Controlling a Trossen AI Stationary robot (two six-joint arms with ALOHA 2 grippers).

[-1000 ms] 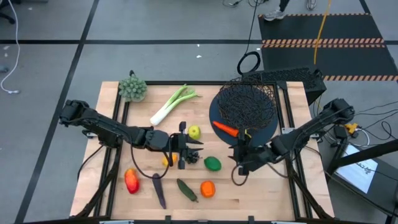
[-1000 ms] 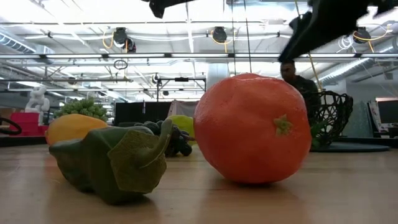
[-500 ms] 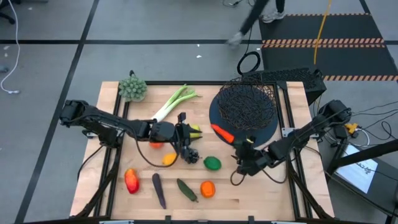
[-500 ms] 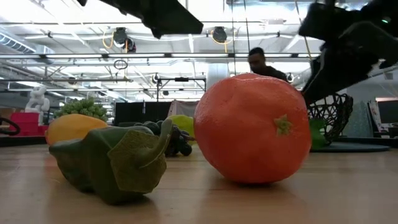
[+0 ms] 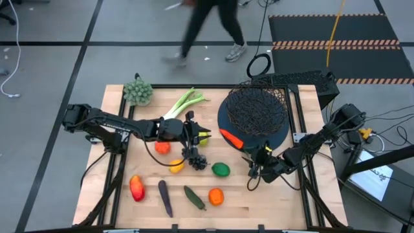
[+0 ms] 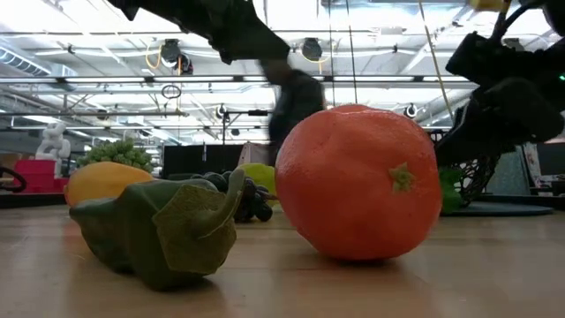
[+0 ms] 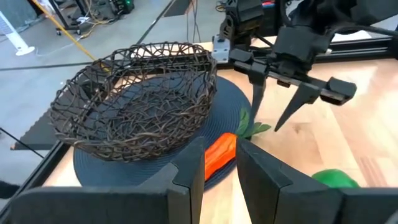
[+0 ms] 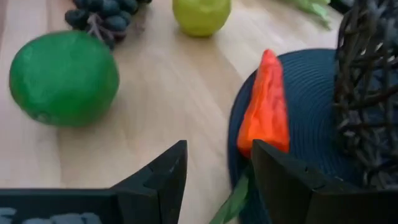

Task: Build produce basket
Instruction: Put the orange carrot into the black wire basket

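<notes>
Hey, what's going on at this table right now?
Two robot arms are filling a wire basket with toy produce. The basket looks empty so far. A carrot lies on the basket's dark base, beside the mesh. The right claw is open nearby, holding nothing. The left claw hovers mid-table over the grapes, also empty.

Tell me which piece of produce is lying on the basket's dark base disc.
The orange carrot. It rests across the edge of the base disc beside the wire basket; the lime, grapes, leek and the rest lie on bare wood.
</notes>
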